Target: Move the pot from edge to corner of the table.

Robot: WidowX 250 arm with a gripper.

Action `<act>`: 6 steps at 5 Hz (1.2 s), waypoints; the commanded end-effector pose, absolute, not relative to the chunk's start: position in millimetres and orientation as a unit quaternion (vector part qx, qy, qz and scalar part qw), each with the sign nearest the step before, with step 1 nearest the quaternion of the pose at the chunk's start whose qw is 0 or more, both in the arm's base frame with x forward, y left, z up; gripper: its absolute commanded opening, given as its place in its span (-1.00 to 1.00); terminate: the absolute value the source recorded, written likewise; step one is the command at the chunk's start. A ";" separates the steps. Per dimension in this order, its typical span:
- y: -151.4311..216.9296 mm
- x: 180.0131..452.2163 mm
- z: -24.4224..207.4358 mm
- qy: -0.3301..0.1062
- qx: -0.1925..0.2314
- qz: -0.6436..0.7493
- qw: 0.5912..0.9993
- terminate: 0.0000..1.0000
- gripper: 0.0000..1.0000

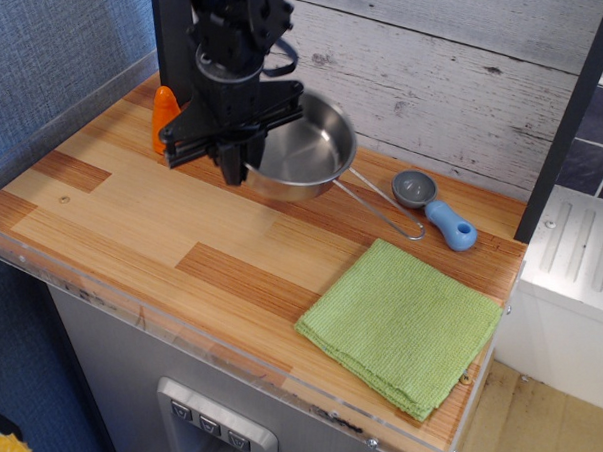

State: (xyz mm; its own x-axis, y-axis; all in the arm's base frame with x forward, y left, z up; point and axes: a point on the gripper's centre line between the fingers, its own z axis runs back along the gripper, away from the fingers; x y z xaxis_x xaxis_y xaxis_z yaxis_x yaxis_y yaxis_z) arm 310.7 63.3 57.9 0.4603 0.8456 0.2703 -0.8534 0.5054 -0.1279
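The pot (305,151) is a shallow shiny steel pan with a long wire loop handle (387,212) trailing to the right. It hangs slightly tilted just above the wooden table (181,231), near the back middle. My black gripper (236,158) is shut on the pot's near left rim and holds it from above. The arm's body hides part of the pot's left side.
An orange cone (164,108) stands at the back left corner, partly behind the arm. A small grey scoop with a blue handle (434,206) lies at the back right. A green cloth (402,324) lies at the front right. A white plank wall runs behind.
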 end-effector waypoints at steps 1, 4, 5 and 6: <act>92.7 316.9 54.5 -0.161 0.008 0.547 0.822 -1.00 -1.00; 102.8 326.4 26.6 -0.143 -0.022 0.584 0.799 -1.00 -1.00; 106.7 333.0 16.0 -0.135 -0.032 0.584 0.799 -1.00 -1.00; 104.7 333.0 14.7 -0.127 -0.042 0.598 0.790 -1.00 -1.00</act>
